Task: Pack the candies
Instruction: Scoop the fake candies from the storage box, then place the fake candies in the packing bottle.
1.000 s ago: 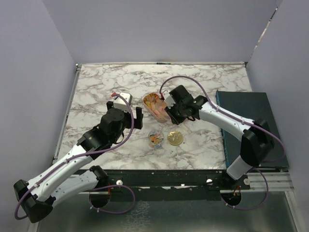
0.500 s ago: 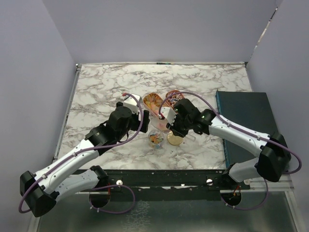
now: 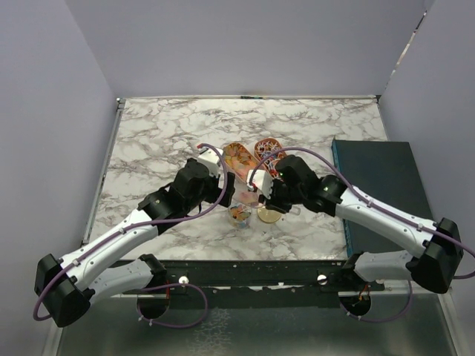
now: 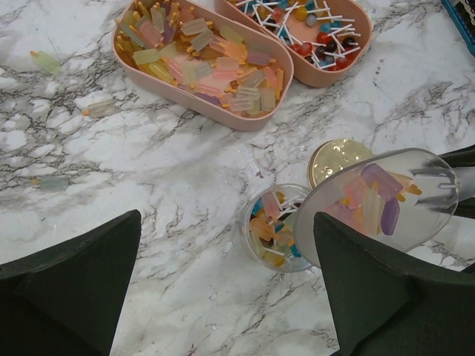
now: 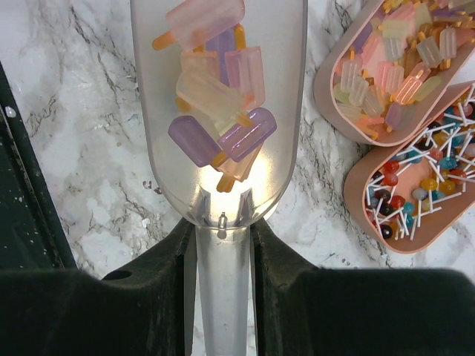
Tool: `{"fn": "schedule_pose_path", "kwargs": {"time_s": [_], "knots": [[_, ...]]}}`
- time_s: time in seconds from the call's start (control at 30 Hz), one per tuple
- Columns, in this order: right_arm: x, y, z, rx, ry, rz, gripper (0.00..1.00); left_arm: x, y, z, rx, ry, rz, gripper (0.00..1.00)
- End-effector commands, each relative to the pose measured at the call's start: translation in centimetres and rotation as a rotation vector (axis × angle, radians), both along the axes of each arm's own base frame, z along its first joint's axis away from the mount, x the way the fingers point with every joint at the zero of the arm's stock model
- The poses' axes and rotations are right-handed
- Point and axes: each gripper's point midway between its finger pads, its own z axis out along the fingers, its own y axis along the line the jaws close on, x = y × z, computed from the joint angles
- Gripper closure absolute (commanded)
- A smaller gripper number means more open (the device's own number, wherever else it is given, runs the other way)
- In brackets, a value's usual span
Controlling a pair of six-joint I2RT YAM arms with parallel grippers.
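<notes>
Fingers of the right gripper were pinched on the clear handle of the scoop, while the left gripper hung with its jaws spread wide and nothing between them, close beside the small clear cup. From my seat, the candies that mattered were a heap of pastel ice-lolly shapes lying in the scoop's bowl, which was held just above the cup on the side of the gold lid. A few more already lay in the cup, most sat in one oval tray, lollipops filled the other tray, and three strays lay loose on the marble table. I judged the step in hand to be the pour. To do it well I would bring the scoop's lip over the middle of the cup before tipping, since in the left wrist view it overlapped only one edge. Then I would roll the wrist slowly so the pieces slid off in a trickle, not a lump. The cup looked light and narrow, so I would first close the left jaws gently round it to steady it, and hold the lip low to stop bounces onto the lid
</notes>
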Motion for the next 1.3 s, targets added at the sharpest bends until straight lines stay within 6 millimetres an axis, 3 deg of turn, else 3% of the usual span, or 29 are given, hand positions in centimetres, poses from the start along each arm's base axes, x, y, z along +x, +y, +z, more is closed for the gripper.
{"fn": "schedule_pose_path", "kwargs": {"time_s": [0.0, 0.47, 0.63, 0.83, 1.27], "knots": [[-0.5, 0.7, 2.0, 0.078, -0.055, 0.043, 1.0, -0.2, -0.4, -0.3, 0.001, 0.013, -0.026, 0.01], [-2.9, 0.4, 8.0, 0.339, -0.192, 0.106, 1.0, 0.0, 0.1, 0.0, 0.008, -0.001, -0.003, 0.01], [-3.6, 0.5, 8.8, 0.396, -0.195, 0.122, 1.0, -0.1, 0.0, 0.0, 0.006, 0.001, -0.012, 0.01], [-3.3, -0.1, 7.9, 0.349, -0.177, 0.087, 1.0, -0.1, 0.1, 0.3, 0.001, -0.006, -0.008, 0.01], [-2.7, -2.7, 2.9, 0.078, -0.062, 0.009, 1.0, 0.7, 2.4, 2.3, -0.011, -0.088, 0.108, 0.01]]}}
